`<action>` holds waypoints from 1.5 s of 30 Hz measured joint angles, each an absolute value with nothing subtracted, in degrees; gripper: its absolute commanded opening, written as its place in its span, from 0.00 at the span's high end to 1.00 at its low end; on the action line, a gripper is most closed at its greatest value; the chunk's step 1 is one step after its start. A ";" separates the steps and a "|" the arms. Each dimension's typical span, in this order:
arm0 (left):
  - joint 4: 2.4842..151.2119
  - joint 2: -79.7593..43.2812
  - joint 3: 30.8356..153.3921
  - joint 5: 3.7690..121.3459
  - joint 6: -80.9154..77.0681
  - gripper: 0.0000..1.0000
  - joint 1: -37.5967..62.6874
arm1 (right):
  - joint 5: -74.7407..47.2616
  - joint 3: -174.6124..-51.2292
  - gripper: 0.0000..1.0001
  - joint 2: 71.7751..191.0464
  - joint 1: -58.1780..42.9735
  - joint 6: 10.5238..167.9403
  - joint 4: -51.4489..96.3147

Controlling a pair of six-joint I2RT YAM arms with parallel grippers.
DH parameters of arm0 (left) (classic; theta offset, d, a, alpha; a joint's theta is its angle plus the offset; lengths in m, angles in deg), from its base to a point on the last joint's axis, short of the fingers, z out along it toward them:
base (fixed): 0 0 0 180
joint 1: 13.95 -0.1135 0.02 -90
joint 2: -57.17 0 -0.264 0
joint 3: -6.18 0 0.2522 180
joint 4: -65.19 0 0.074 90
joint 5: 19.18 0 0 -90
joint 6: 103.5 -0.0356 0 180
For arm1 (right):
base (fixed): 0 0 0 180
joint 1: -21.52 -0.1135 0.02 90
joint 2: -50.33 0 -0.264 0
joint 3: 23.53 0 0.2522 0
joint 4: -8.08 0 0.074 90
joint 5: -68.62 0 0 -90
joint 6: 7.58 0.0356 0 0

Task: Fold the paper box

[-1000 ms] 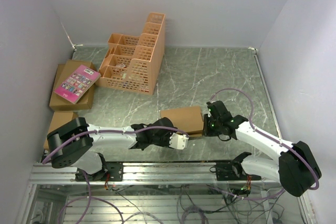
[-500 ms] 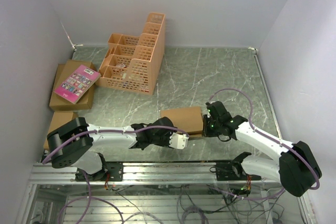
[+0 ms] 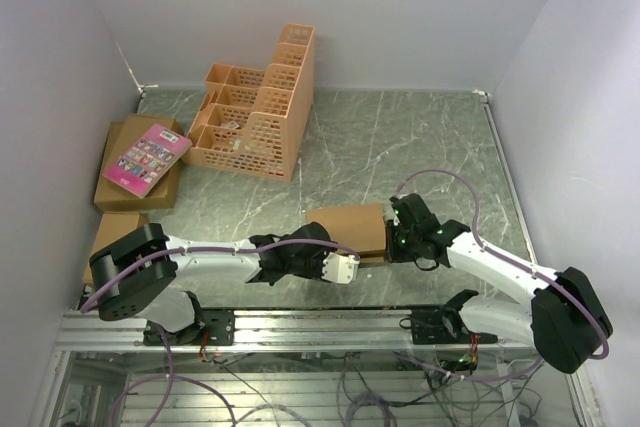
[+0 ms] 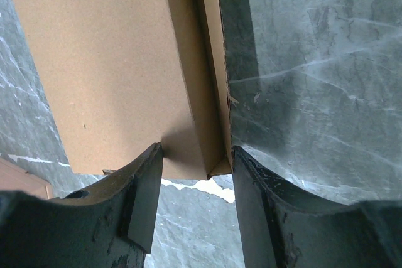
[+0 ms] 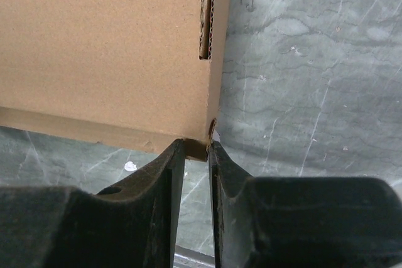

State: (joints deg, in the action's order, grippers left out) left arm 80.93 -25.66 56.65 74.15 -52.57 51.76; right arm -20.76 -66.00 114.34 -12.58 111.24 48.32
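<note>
Right tool (image 5: 196,149) has crept inward, pinching the box (image 3: 345,225) at its 4 o'clock corner; left tool (image 4: 196,155) clamps the 6 o'clock wall. Folding looks nearly finished.

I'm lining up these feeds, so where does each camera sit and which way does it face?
Top external: above and behind the arms, looking down on the table; both arms show, left gripper and right gripper at the box.
Left wrist: on the left wrist, looking along the left fingers at a box corner between them.
Right wrist: on the right wrist, looking along the right fingers, which pinch a box corner.
Shared: all three see the box and the table.
</note>
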 measured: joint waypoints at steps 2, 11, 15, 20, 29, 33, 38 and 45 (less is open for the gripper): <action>80.95 -25.66 56.65 74.13 -52.57 0.44 51.76 | -20.76 -66.00 0.80 114.40 -12.74 111.21 48.34; 80.97 -25.66 56.68 74.13 -52.55 0.44 51.56 | -20.74 -66.00 0.85 114.45 -13.87 111.08 48.89; 80.97 -25.66 56.68 74.11 -52.55 0.44 51.32 | -20.52 -65.97 0.86 114.43 -14.31 111.06 49.30; 81.00 -25.66 56.70 74.02 -52.55 0.44 51.12 | -20.25 -65.84 0.85 114.34 -14.51 111.06 49.37; 81.15 -25.66 56.76 74.02 -52.55 0.44 51.02 | -19.64 -65.82 0.87 114.34 -14.55 111.04 49.41; 81.17 -25.66 56.76 74.02 -52.55 0.44 50.99 | -19.47 -65.80 0.88 114.34 -14.55 110.89 49.56; 81.17 -25.66 56.76 74.02 -52.55 0.44 50.99 | -19.42 -65.78 0.86 114.34 -14.55 110.84 49.56; 81.17 -25.66 56.78 74.02 -52.55 0.44 50.99 | -18.97 -65.78 0.82 114.34 -14.38 110.47 49.54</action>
State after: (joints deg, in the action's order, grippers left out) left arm 81.17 -25.66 56.78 74.02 -52.55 50.99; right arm -18.97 -65.78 114.34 -14.38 110.47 49.54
